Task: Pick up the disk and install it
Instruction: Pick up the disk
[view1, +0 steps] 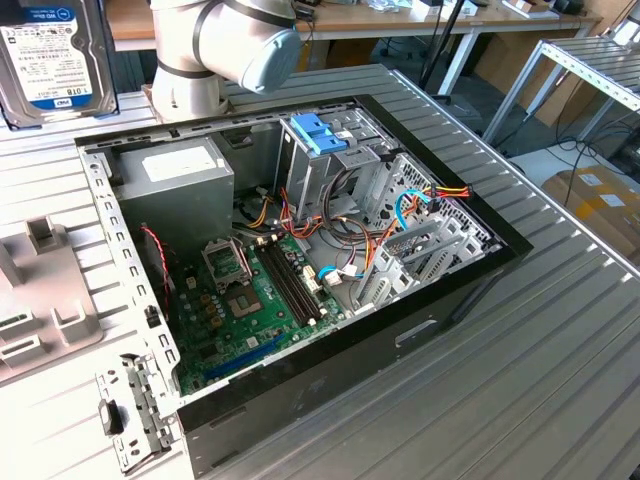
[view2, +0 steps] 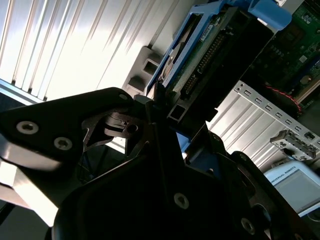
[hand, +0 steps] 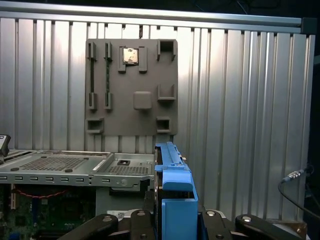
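The disk (view1: 50, 55) hangs above the table at the exterior view's far left, its white label with the blue band facing the camera. In the first wrist view the disk (hand: 175, 190) stands edge-on, showing a blue side rail, and my gripper (hand: 175, 222) is shut on it with a black finger (hand: 112, 224) on either side. The second wrist view shows the disk (view2: 210, 47) from its connector end, held in my gripper (view2: 165, 117) above the ribbed table.
The open computer case (view1: 470, 290) lies in the middle of the table, with the motherboard (view1: 250, 300), a grey power-supply box (view1: 175, 175) and a metal cage with blue clips (view1: 320, 135). A grey fixture plate (hand: 132, 87) lies beside the case. The robot arm (view1: 230, 45) stands behind it.
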